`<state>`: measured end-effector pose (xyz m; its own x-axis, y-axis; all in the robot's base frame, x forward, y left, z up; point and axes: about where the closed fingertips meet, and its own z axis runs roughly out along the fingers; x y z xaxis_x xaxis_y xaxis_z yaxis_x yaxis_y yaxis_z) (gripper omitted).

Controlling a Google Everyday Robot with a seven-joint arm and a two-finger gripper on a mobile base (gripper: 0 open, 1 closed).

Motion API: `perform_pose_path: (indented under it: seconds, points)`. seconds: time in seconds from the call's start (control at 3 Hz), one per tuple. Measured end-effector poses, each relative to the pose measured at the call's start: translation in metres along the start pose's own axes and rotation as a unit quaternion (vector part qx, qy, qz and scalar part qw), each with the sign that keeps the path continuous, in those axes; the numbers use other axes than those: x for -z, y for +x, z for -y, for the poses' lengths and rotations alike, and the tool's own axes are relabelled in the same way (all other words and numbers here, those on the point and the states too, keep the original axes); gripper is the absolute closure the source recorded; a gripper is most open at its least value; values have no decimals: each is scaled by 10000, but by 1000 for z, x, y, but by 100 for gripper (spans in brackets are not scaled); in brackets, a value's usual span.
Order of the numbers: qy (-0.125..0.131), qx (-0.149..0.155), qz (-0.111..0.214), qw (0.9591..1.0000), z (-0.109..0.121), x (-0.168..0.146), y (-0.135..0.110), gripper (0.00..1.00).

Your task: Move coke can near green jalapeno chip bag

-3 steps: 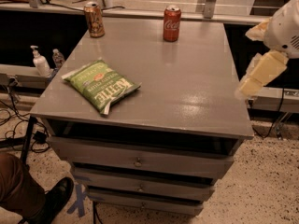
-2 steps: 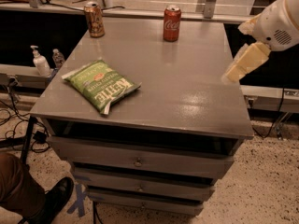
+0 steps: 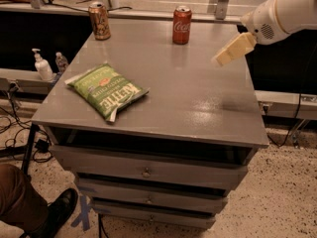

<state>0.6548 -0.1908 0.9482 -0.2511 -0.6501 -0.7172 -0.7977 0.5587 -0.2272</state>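
Note:
The red coke can [image 3: 182, 25] stands upright at the back of the grey table top [image 3: 188, 93], right of centre. The light green jalapeno chip bag [image 3: 107, 89] lies flat at the front left of the top. My gripper [image 3: 232, 50] hangs in the air over the right side of the table, to the right of the can and a little nearer the camera, well apart from it. It holds nothing. The white arm reaches in from the upper right.
A gold-brown can [image 3: 99, 20] stands at the back left corner. The table has drawers [image 3: 146, 171] below. A pump bottle [image 3: 42, 66] and a small bottle [image 3: 62, 62] stand on a low ledge to the left. A person's leg and shoe [image 3: 34, 207] are at the bottom left.
My gripper has moved farther back and to the left, from beyond the table's right edge to above its right side, closer to the coke can. The can and bag have not moved.

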Motion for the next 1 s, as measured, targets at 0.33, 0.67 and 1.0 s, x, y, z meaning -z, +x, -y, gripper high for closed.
perform_pose_path:
  seconds: [0.33,0.67,1.0]
  points:
    - [-1,0,1,10000,0,0,0,0]
    - [15,-184,266,9995,4,-14,-6,0]
    - [75,-571,874,9945,19,-45,-21,0]
